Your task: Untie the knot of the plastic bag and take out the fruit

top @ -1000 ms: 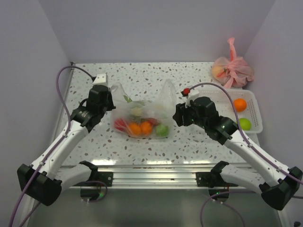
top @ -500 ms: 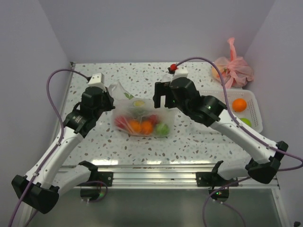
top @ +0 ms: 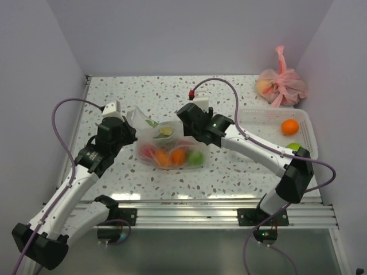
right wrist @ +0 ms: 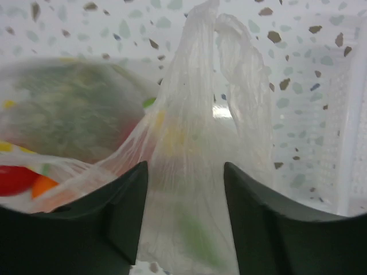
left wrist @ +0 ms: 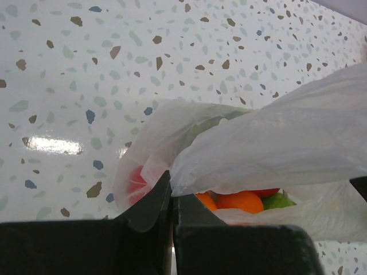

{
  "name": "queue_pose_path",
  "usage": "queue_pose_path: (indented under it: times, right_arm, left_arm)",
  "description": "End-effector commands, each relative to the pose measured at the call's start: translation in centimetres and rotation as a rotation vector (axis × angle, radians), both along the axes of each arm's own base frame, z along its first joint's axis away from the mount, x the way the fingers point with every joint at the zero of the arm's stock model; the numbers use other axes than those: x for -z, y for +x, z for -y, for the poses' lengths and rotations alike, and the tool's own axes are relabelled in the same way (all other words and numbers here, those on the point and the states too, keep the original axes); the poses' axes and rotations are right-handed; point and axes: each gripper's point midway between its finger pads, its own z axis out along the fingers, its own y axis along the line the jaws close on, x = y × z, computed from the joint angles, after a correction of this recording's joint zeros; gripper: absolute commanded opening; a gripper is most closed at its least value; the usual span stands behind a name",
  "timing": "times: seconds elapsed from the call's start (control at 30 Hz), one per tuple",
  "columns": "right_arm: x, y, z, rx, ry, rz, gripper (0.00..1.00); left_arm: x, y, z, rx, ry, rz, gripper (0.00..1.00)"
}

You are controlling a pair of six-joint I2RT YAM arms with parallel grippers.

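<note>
The clear plastic bag [top: 172,140] lies mid-table, holding the fruit [top: 171,156]: oranges, a red one, a green one and a dull green lumpy one [right wrist: 74,114]. The knot is not in view; the bag's two ears stand apart. My left gripper [top: 132,134] is shut on the bag's left edge; in the left wrist view the plastic bag [left wrist: 275,143] spreads from the closed fingertips [left wrist: 163,192] over an orange fruit [left wrist: 243,201]. My right gripper [right wrist: 184,177] is open, its fingers [right wrist: 126,200] straddling the bag's right ear [right wrist: 200,103] without pinching it.
A white tray [top: 307,123] at the right holds an orange [top: 290,126] and a green ball [top: 295,147]. A tied pink bag [top: 281,86] sits at the back right corner. Walls close in on three sides.
My right arm has swung left from beside the tray to the bag's right ear, and its jaws have stayed open. My left gripper keeps its hold and has drifted slightly toward the front.
</note>
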Motion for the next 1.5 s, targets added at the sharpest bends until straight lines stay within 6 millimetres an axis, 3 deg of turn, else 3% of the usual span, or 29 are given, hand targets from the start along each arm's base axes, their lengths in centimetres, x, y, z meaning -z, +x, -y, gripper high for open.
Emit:
queue_pose_path:
  times: [0.0,0.03,0.07,0.1,0.17,0.2,0.3,0.43,0.47,0.53,0.57,0.63,0.67,0.73,0.8,0.83,0.87,0.9,0.93,0.97,1.03,1.07,1.13,1.17,1.27,1.37,1.4,1.43,1.47]
  right_arm:
    - [2.1,-1.8,2.8,0.043,-0.019,-0.008,0.56]
    - [1.0,-2.3,3.0,0.023,0.043,0.021,0.44]
    - [1.5,-3.1,3.3,0.006,0.054,0.009,0.25]
    - [3.2,-3.9,4.2,0.004,0.04,-0.013,0.17]
    - [2.7,-5.0,4.9,-0.008,0.091,-0.003,0.0]
    - [3.7,-5.6,5.6,-0.008,0.085,-0.012,0.0]
    - [2.2,-5.5,5.5,-0.033,0.146,0.05,0.0]
    - [-3.0,-2.0,4.5,-0.092,0.18,0.178,0.0]
    - [-3.6,-0.8,4.2,-0.094,0.172,0.184,0.0]
    - [-8.6,2.4,4.7,-0.093,0.196,0.281,0.0]
    - [-10.3,3.4,4.9,-0.089,0.201,0.321,0.0]
    - [-14.8,5.6,5.2,-0.103,0.196,0.43,0.0]
    - [-17.5,6.0,5.1,-0.118,0.211,0.483,0.0]
    - [-19.1,6.5,4.6,-0.17,0.193,0.531,0.0]
    - [-19.6,6.5,4.2,-0.206,0.195,0.556,0.0]
    - [-19.1,6.4,4.0,-0.225,0.189,0.554,0.0]
    - [-18.3,6.1,3.3,-0.269,0.195,0.541,0.0]
    - [-15.5,5.9,3.0,-0.29,0.179,0.495,0.0]
    - [-14.9,5.5,2.8,-0.302,0.202,0.49,0.0]
    - [-11.4,4.9,2.5,-0.333,0.194,0.427,0.0]
    - [-9.5,3.9,2.3,-0.357,0.232,0.408,0.0]
    - [-5.8,3.0,2.3,-0.379,0.224,0.338,0.0]
    - [-3.3,1.9,2.5,-0.384,0.246,0.299,0.0]
    - [-0.5,0.6,3.1,-0.384,0.241,0.245,0.0]
    - [4.4,-2.4,4.6,-0.356,0.258,0.11,0.0]
    - [7.4,-4.4,6.2,-0.324,0.226,0.005,0.02]
    - [8.2,-5.4,7.0,-0.308,0.201,-0.043,0.07]
    - [8.2,-5.7,7.4,-0.297,0.191,-0.058,0.27]
    - [7.4,-5.7,7.4,-0.298,0.196,-0.055,0.39]
  left_arm:
    - [0.4,-0.2,-1.2,-0.083,-0.026,0.008,0.0]
    - [1.0,-0.5,-1.5,-0.099,-0.021,-0.01,0.0]
    - [1.8,-0.7,-1.9,-0.118,-0.008,-0.025,0.0]
    - [2.2,-0.8,-2.0,-0.129,-0.009,-0.034,0.0]
    - [3.0,-0.7,-2.0,-0.133,-0.008,-0.045,0.0]
    - [3.4,-0.7,-1.9,-0.132,-0.006,-0.055,0.0]
    - [3.6,0.4,-1.2,-0.112,0.004,-0.07,0.0]
    - [1.7,3.9,0.2,-0.069,0.047,-0.073,0.0]
    - [-1.6,5.4,0.9,-0.057,0.028,-0.014,0.0]
    - [-2.8,7.7,1.2,-0.051,0.062,-0.023,0.0]
    - [-6.9,9.0,1.5,-0.052,0.039,0.049,0.0]
    - [-8.5,10.5,1.4,-0.063,0.05,0.058,0.0]
    - [-11.2,10.9,1.5,-0.067,0.03,0.111,0.0]
    - [-12.7,11.0,1.2,-0.082,0.012,0.149,0.0]
    - [-12.2,10.6,1.3,-0.091,-0.015,0.145,0.0]
    - [-12.8,9.9,1.1,-0.095,-0.043,0.174,0.0]
    - [-9.7,9.4,1.2,-0.09,-0.043,0.121,0.0]
    - [-8.5,8.8,1.3,-0.099,-0.078,0.106,0.0]
    - [-8.5,8.1,1.1,-0.101,-0.109,0.132,0.0]
    - [-4.2,7.1,1.1,-0.097,-0.102,0.056,0.0]
    - [-2.3,5.8,1.3,-0.104,-0.174,0.049,0.0]
    - [1.7,4.4,1.6,-0.087,-0.18,-0.027,0.0]
    - [3.0,3.3,2.2,-0.073,-0.26,-0.019,0.0]
    - [5.9,2.1,2.4,-0.055,-0.267,-0.076,0.0]
    - [7.9,0.3,3.3,-0.013,-0.307,-0.101,0.0]
    - [8.7,-0.6,3.9,0.012,-0.29,-0.109,0.0]
    - [8.5,-0.9,4.3,0.031,-0.285,-0.102,0.0]
    - [8.4,-0.9,4.4,0.037,-0.278,-0.097,0.0]
    - [8.1,-1.0,4.6,0.044,-0.277,-0.089,0.0]
